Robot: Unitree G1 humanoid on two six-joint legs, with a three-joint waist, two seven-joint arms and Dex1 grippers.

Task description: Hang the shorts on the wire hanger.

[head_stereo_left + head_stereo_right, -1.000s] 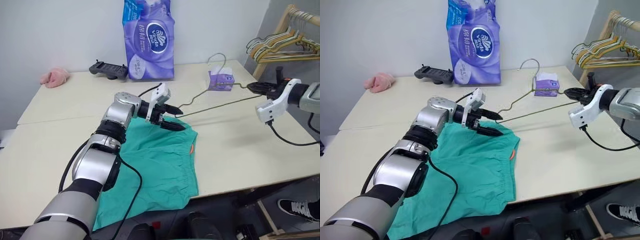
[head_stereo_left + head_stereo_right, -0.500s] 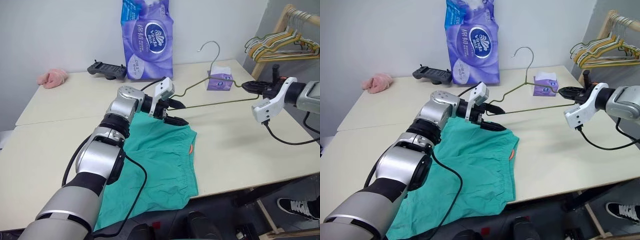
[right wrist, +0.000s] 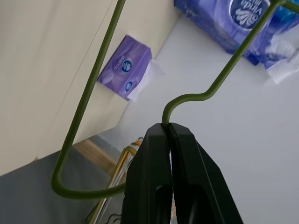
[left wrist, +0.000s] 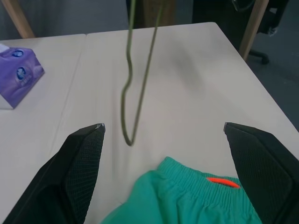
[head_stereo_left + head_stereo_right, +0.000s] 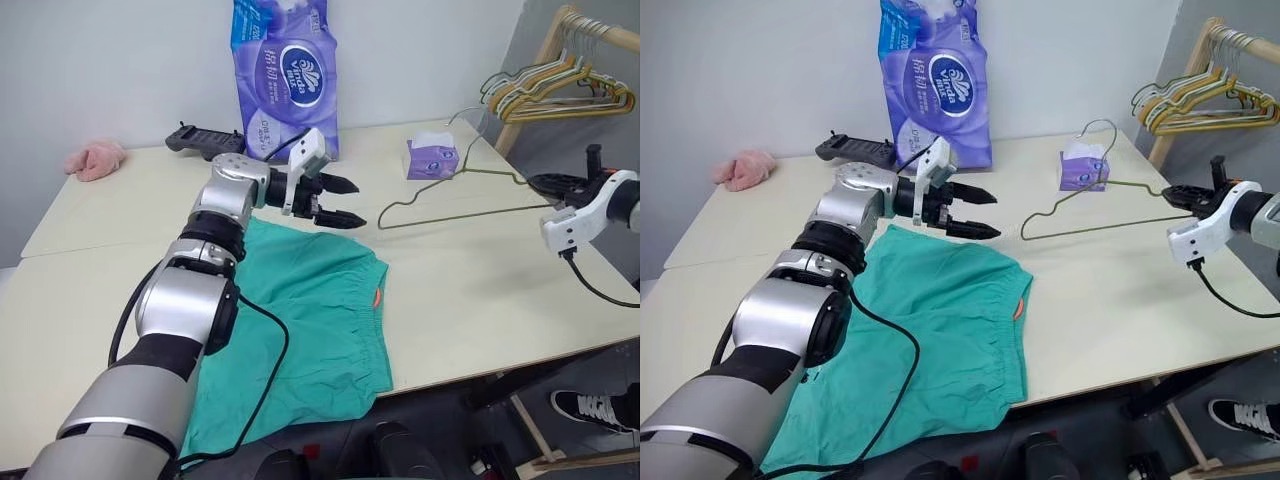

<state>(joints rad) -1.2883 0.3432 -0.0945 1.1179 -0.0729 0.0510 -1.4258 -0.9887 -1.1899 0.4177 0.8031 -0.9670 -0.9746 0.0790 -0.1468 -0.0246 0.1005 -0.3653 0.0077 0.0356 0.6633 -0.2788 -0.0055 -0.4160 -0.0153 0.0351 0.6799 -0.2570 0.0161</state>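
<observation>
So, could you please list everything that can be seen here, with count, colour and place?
teal-green fabric shorts: one, flat on the table's near side
thin olive-gold wire hanger: one, held above the table
cream table: one
purple tissue multipack: one, standing at the back
small purple tissue box: one, back right
black controller: one, back left
fluffy pink cloth: one, far left
hangers on wooden rack: several, right
left hand: open, above the shorts
right hand: shut on hanger
</observation>
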